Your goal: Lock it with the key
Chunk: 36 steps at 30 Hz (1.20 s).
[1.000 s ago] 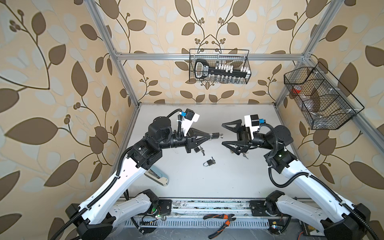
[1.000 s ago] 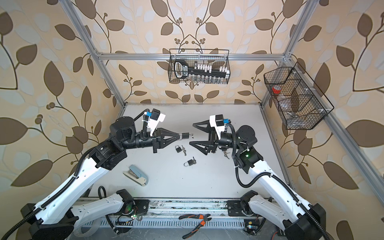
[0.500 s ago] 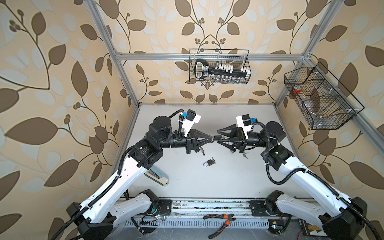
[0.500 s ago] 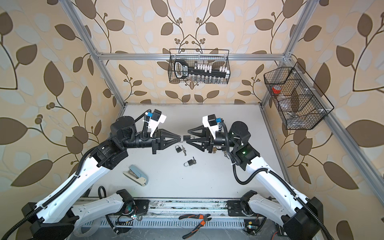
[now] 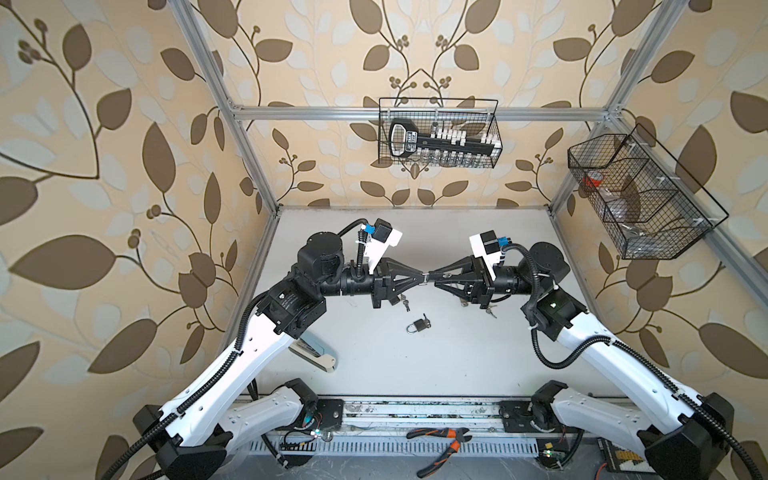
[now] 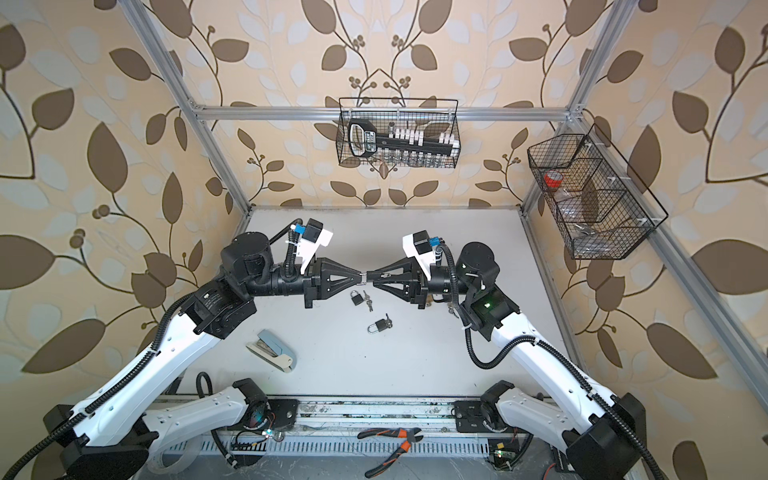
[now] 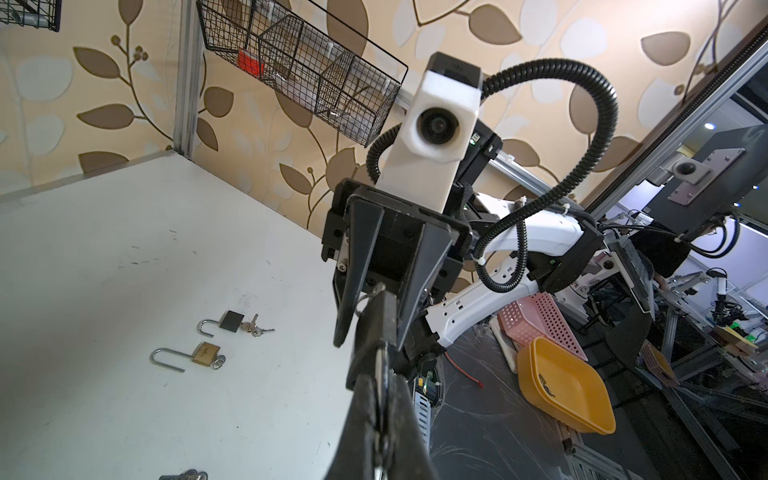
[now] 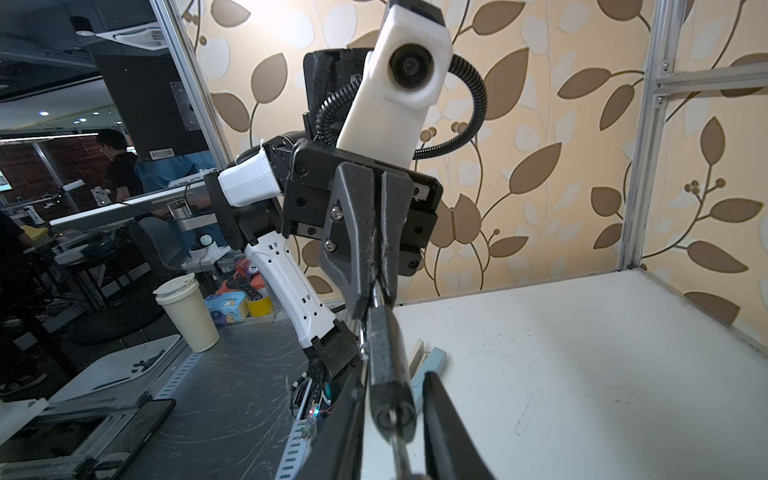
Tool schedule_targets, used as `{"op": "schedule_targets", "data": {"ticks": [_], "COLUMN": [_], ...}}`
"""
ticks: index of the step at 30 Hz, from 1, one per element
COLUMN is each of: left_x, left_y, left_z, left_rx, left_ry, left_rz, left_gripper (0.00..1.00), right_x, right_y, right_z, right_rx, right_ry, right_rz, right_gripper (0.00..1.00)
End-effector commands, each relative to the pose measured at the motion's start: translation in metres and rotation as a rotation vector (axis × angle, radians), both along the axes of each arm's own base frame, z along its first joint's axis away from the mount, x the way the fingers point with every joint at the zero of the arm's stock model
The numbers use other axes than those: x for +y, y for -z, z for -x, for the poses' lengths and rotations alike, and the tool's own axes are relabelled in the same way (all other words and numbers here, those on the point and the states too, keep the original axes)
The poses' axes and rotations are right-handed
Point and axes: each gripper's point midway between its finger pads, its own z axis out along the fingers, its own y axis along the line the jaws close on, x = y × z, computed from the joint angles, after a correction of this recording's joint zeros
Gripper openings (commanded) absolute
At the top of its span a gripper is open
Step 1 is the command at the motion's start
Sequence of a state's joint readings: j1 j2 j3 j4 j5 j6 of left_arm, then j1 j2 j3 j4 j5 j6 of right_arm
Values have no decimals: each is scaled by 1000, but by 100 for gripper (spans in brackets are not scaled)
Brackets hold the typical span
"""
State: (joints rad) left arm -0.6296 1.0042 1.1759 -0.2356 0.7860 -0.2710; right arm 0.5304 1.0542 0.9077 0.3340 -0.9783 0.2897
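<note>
A: In both top views the left end effector (image 5: 422, 279) pinches the black padlock (image 5: 428, 279) in mid-air above the worktop (image 5: 457, 365), and the right end effector (image 5: 434, 279) meets it tip to tip.

B: So the lock's long axis runs along the line of the two arms?

A: Yes, level: shackle toward the left arm, body toward the right arm, which is the free one and just as near. The lock is too small there to read further.

B: And the left wrist view?

A: The left fingers (image 7: 359, 419) clamp tight on the silver shackle (image 7: 380, 361). The body (image 7: 376, 320) sticks out between the right arm's jaws, which stand narrow. On the worktop lie a second black padlock (image 7: 230, 321) with loose keys (image 7: 257, 330) and a brass padlock (image 7: 203, 353), well apart from the held one.

B: The right wrist view?

A: The body sits between those narrow jaws with a sliver of gap on one side, so it is probably not gripped yet. A thin silver stem (image 8: 401, 453) leaves its near end; that may be the key, but the view's edge cuts it off.
</note>
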Motion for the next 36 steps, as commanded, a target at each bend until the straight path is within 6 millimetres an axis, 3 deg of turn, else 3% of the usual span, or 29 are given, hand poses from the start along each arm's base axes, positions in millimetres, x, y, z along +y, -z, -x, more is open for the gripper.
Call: {"op": "schedule_targets", "data": {"ticks": [1, 5, 16, 19, 22, 23, 32, 36], "left_x": [0, 0, 2, 3, 3, 4, 6, 5], "left_y": [-25, -25, -24, -25, -24, -24, -22, -20], "left_z": [9, 9, 6, 4, 1, 0, 0, -1], "left_rx": [-82, -80, -95, -105, -106, -106, -114, -110], "left_ry": [34, 35, 6, -7, -26, -31, -44, -41], "left_rz": [48, 48, 34, 33, 26, 26, 29, 24], "left_gripper": [0, 0, 0, 0, 41, 47, 41, 30], "right_x": [-1, -1, 1, -1, -3, -4, -8, -8], "right_y": [-23, -26, -25, -28, -32, -34, -40, -41], "right_z": [12, 13, 16, 16, 18, 19, 22, 21], "right_rx": [-57, -56, -42, -39, -36, -37, -54, -52], "right_ry": [-38, -45, -59, -44, -41, -40, -9, -11], "right_rz": [-36, -43, -43, -51, -66, -69, -84, -87], "right_gripper": [25, 24, 0, 0, 0, 0, 0, 0]}}
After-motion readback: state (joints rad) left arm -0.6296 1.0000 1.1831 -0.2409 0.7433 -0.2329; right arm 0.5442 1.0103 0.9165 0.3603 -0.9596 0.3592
